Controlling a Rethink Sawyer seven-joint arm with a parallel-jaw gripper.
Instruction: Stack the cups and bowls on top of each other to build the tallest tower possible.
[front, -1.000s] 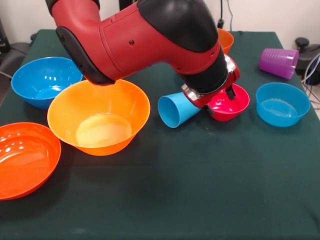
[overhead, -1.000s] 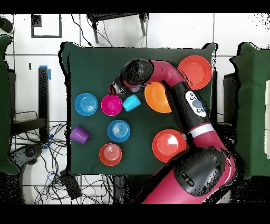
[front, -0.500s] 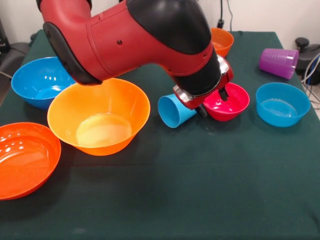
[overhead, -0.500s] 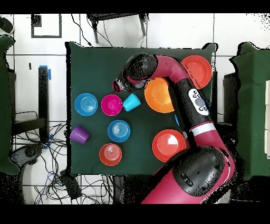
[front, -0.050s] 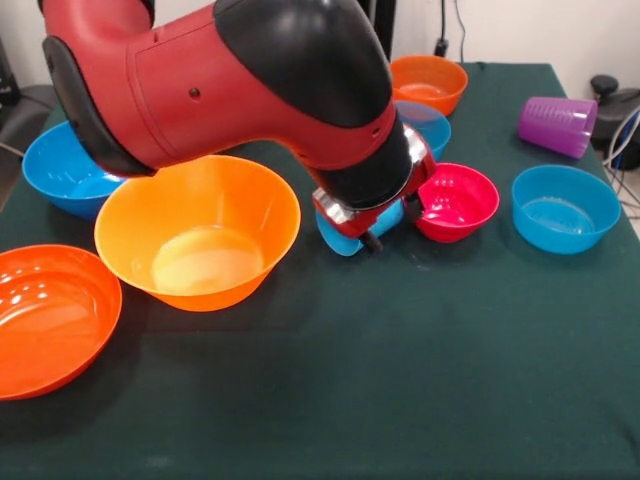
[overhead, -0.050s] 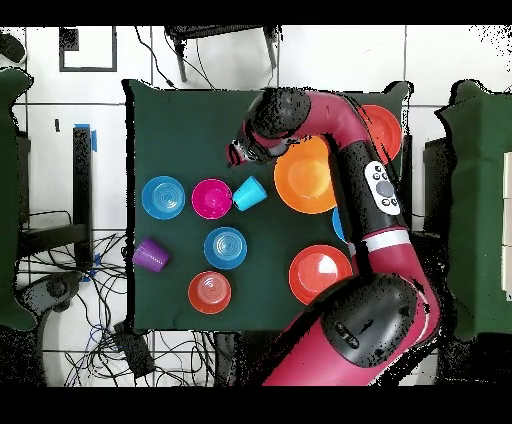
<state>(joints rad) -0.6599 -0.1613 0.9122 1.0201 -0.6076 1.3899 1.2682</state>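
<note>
The tool (front, -0.050s: 392, 225) was seen low over the surface (front, -0.050s: 420, 380); it was spread. The light blue cup (overhead, -0.050s: 249, 193) lay tipped just at its five o'clock in the overhead view, mouth toward two o'clock, beside the magenta-pink bowl (front, -0.050s: 456, 202).

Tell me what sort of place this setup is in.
Most likely a robotics lab or test room. A red and black robot arm works over a table with a dark green cover, bright plastic bowls and cups are spread out on it, and loose cables trail across a pale tiled floor.
</note>
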